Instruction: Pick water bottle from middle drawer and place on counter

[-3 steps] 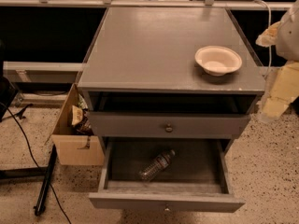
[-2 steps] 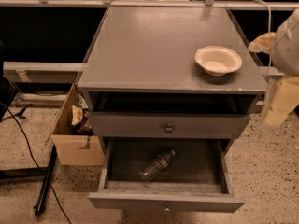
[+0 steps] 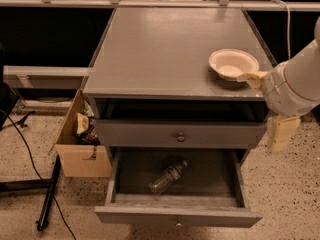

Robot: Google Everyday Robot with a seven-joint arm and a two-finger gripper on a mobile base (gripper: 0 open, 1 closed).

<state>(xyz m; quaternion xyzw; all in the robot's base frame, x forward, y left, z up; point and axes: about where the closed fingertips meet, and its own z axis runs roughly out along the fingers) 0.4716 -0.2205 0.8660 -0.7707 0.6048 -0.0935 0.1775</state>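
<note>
The water bottle (image 3: pixel 169 176) is clear and lies on its side, slanted, on the dark floor of the open middle drawer (image 3: pixel 177 216), near its centre. The counter (image 3: pixel 160 54) is the broad grey top of the cabinet. My gripper (image 3: pixel 276 115) is at the end of the white arm at the right edge of the view. It hangs beside the counter's right front corner, above and to the right of the drawer and well apart from the bottle. It holds nothing that I can see.
A white bowl (image 3: pixel 232 64) stands on the counter near its right front corner, close to my arm. A shut grey drawer front with a knob (image 3: pixel 180 134) sits above the open drawer. An open cardboard box (image 3: pixel 80 146), a black pole (image 3: pixel 47 194) and cables lie on the floor to the left.
My arm has moved left and down, from the right edge of the view to the counter's right front corner next to the bowl. The bottle and drawer have not moved.
</note>
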